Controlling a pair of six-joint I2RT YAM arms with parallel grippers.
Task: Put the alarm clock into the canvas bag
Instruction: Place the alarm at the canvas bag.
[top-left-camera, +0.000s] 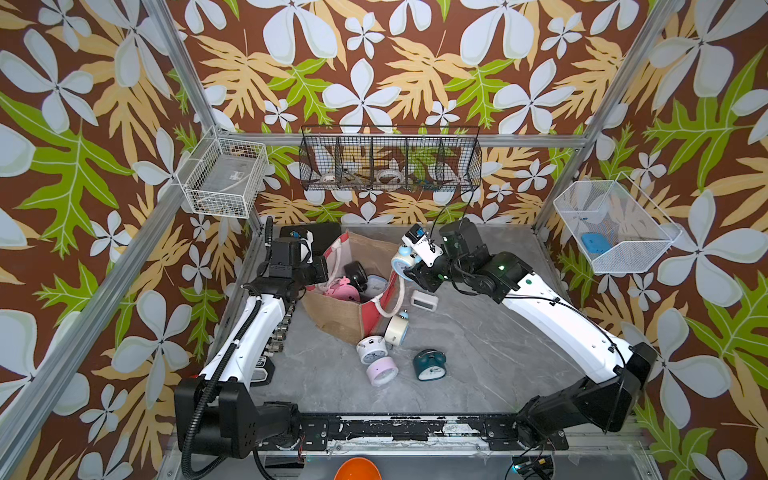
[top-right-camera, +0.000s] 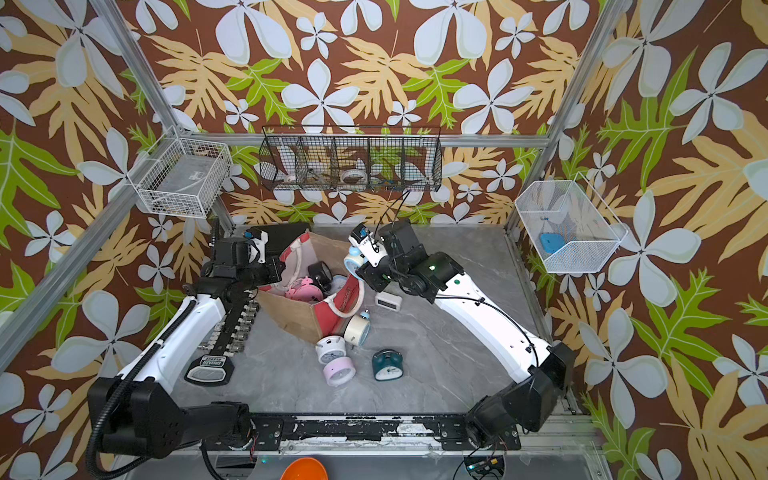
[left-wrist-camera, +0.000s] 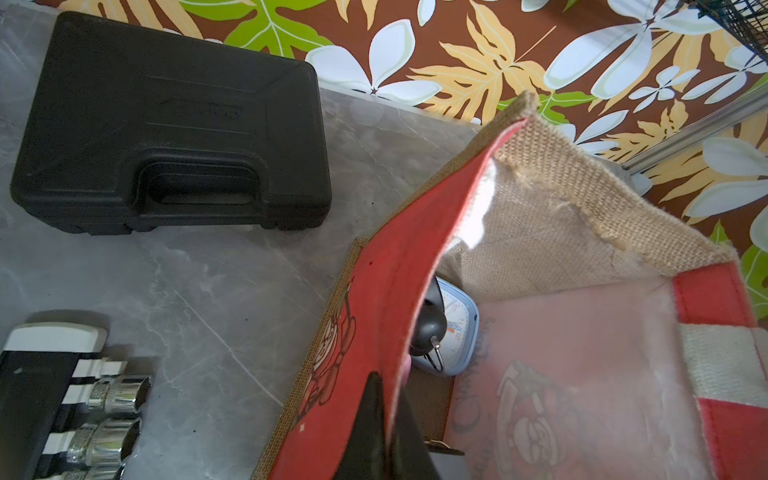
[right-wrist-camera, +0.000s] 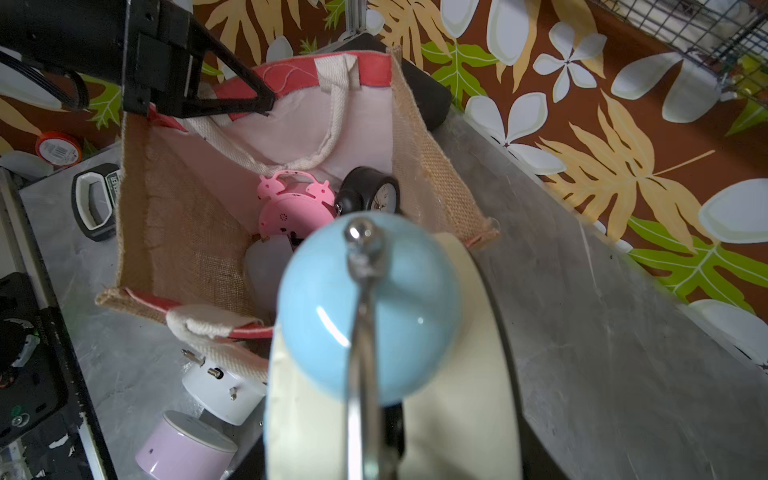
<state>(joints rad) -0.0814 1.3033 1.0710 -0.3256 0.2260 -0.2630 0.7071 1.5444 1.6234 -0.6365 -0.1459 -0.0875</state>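
Canvas bag (top-left-camera: 345, 318): upright on the grey table (top-left-camera: 478, 353), mouth open, just below and left of the middle of the frame in both top views. Red panels front and back, burlap sides, pale lining.

Left gripper (left-wrist-camera: 388, 392): clenched on the top edge of one red panel, lower middle of the left wrist view. One finger outside the panel, the other inside against the lining.

Right gripper (top-left-camera: 410, 269): grasping the alarm clock (top-left-camera: 402, 259) — cream body, pale blue bells, chrome handle. Clock clear of the table, just at the bag's upper right corner in both top views, not inside the bag. Over the opening or just outside the rim: cannot tell. In the right wrist view, alarm clock (right-wrist-camera: 415, 311) across the lower middle of the frame, bag's opening behind it.

Inside the bag: pink clock (right-wrist-camera: 291, 208), black clock (right-wrist-camera: 370, 193) touching it, pale blue square clock (left-wrist-camera: 457, 328). White rope handle (right-wrist-camera: 332, 108) drooping into the opening.

On the table, below and right of the bag in a top view:
- second cream clock (top-left-camera: 397, 328), just beside the bag's lower corner
- white clock (top-left-camera: 371, 349), with a lilac clock (top-left-camera: 382, 371) touching it
- teal clock (top-left-camera: 430, 365), apart from both
- small white rectangular clock (top-left-camera: 424, 300), near the right arm

Black case (left-wrist-camera: 166, 124): closed, flat on the table, upper left of the left wrist view. Socket rail (left-wrist-camera: 104, 411): lower left of the same view.
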